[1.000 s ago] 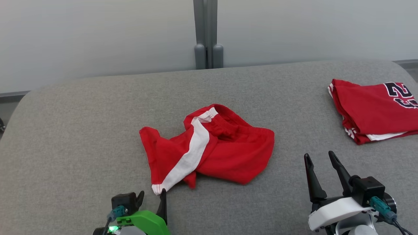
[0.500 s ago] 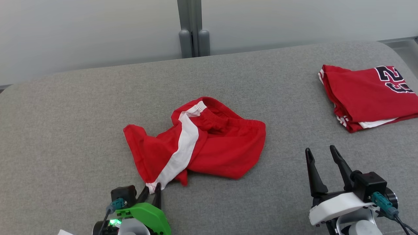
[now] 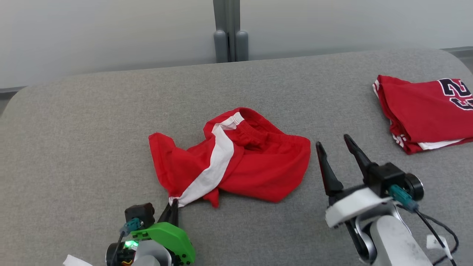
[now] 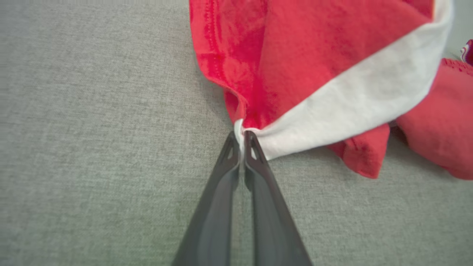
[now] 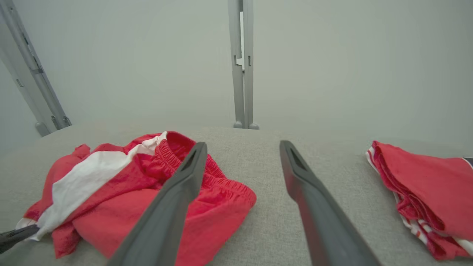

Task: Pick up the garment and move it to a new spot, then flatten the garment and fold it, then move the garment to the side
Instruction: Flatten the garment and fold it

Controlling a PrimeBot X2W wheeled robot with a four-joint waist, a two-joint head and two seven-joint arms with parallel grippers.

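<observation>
Head view: red shorts (image 3: 258,170) with a white side stripe lie crumpled near the middle of a grey padded table (image 3: 92,129).
Shorts: the waistband is turned toward the far wall, one leg is spread to the left, and the stripe's end is drawn to a point at the near edge.
Left gripper (image 3: 173,207): its fingers are pressed together on that white corner of the shorts, low over the table; the left wrist view shows the hem caught between the tips.
Right gripper (image 3: 332,142): its fingers are spread apart and hold nothing, near the right edge of the shorts and clear of them.
Shirt (image 3: 425,114): red, folded, with dark numbers, at the far right of the table, well apart from the shorts.
Wall (image 3: 111,33): pale, with a grey post (image 3: 230,33) behind the table.
</observation>
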